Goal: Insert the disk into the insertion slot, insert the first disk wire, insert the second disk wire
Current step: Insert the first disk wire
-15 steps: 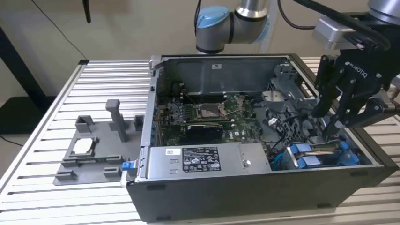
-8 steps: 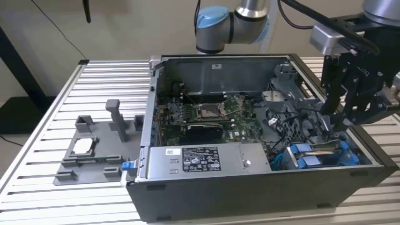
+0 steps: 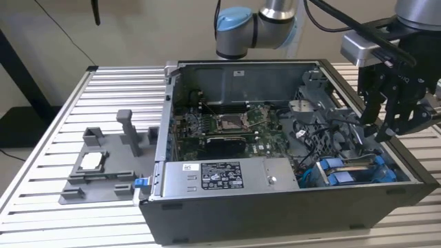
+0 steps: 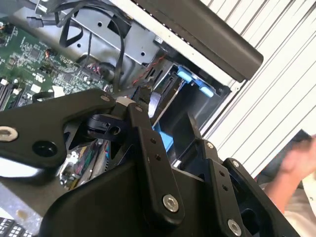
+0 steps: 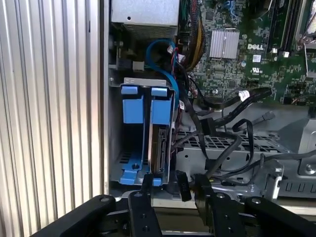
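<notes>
**A:** Two blue tabs (image 5: 129,106) are showing at the mouth of the insertion slot (image 5: 143,81), and the disk (image 5: 160,148) is sitting inside edge-on, connector side facing out. We're judging it seated.

**B:** Agreed. The gripper (image 5: 174,185) is hanging just over that corner w/ fingers partly open, gripping nothing. A loose black plug (image 5: 180,178) is dangling between them, prob. untouched.

**A:** Room's looking tight. The case wall (image 5: 104,98) is hugging one side of the cage, and black cables (image 5: 227,101) are crowding the other.

**B:** Which is why we're hovering above, the one open side. Neither wire is looking plugged in, afaict.
</notes>
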{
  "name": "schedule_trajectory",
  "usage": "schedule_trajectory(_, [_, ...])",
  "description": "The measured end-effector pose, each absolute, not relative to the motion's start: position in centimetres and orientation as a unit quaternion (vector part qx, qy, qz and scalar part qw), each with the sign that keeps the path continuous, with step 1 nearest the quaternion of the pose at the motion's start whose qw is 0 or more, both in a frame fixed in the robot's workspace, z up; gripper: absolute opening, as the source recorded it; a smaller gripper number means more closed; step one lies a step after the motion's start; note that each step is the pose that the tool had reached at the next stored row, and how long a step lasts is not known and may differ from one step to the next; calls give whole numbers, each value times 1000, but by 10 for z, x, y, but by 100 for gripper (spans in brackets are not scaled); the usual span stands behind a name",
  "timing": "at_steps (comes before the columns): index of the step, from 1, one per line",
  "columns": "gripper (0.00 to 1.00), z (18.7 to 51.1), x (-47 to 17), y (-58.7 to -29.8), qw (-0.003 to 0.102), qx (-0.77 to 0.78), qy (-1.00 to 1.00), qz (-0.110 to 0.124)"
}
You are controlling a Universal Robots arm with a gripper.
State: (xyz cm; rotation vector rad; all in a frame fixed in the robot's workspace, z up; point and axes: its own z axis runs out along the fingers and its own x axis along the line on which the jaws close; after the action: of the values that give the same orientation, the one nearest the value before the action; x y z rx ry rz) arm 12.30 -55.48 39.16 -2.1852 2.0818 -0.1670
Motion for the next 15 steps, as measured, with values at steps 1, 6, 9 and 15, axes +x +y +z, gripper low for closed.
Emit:
schedule_trajectory(1, [47, 392, 123, -555, 59, -722, 687, -55])
schedule_trajectory(6, [47, 389, 123, -553, 61, -735, 673, -57])
schedule_trajectory(9, [47, 387, 123, -550, 62, -740, 668, -59])
schedule_trajectory(15, [32, 388, 123, -549, 60, -740, 667, -61])
